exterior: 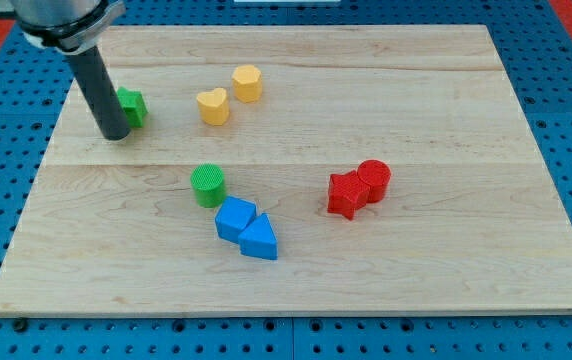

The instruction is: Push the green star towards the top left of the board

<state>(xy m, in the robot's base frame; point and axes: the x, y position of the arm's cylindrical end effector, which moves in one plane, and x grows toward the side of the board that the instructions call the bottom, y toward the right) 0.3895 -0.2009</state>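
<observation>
The green star lies near the left edge of the wooden board, in its upper left part. My rod comes down from the view's top left, and my tip rests on the board at the star's lower left side, touching or almost touching it. The rod hides the star's left edge.
A green cylinder stands at the board's middle left. A blue cube and a blue triangle lie together below it. A yellow heart and a yellow hexagon are at upper middle. A red star and a red cylinder touch at the right.
</observation>
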